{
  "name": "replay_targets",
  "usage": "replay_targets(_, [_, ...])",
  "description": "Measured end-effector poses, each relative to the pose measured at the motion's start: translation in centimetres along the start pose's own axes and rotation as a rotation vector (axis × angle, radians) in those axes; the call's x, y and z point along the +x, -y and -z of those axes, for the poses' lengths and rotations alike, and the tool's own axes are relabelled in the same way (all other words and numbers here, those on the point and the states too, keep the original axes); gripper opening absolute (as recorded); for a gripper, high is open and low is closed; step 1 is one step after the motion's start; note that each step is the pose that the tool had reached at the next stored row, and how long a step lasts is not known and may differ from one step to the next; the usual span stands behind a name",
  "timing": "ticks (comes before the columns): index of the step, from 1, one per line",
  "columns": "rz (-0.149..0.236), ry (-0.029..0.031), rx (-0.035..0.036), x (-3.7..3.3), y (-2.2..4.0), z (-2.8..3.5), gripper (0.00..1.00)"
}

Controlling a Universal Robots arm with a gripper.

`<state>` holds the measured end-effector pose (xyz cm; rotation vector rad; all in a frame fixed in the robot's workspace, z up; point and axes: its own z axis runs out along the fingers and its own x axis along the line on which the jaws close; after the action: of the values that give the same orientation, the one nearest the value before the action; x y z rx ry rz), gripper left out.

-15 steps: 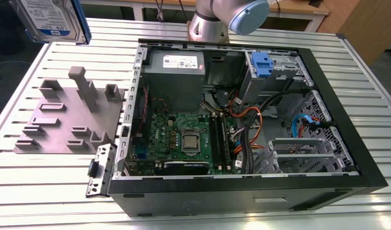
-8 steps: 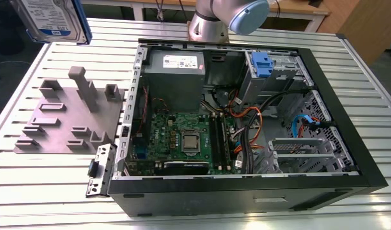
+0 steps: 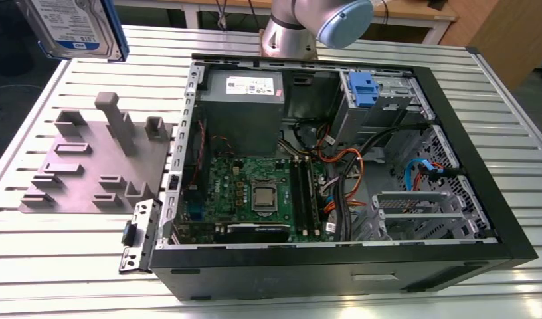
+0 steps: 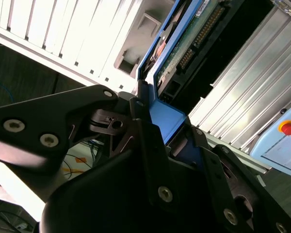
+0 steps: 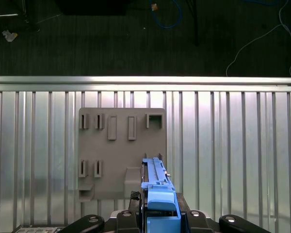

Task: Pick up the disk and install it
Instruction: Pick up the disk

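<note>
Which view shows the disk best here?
The exterior view: the disk shows its broad labelled face there. The second wrist view shows its circuit-board underside gripped in the claw; the first wrist view has it edge-on.

Our arm (image 3: 287, 36) stands as a silver tube at the top of the exterior view, ending in a joint with a pale blue cap (image 3: 344, 20). In the first wrist view our gripper (image 5: 160, 217) is clamped on the disk (image 5: 154, 177) (by its blue-framed end). In the second wrist view our black fingers (image 4: 146, 138) press against both sides.
</note>
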<state>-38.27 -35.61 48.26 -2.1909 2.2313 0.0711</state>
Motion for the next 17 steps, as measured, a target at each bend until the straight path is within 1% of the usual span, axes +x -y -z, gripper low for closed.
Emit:
replay_targets(4, [0.000,0.0000,0.0001,0.00,0.15,0.00,0.37])
replay_targets(14, [0.000,0.0000,0.0000,0.00,0.19,0.00,0.37])
replay_targets(17, [0.000,0.0000,0.0000,0.00,0.33,0.01,0.37])
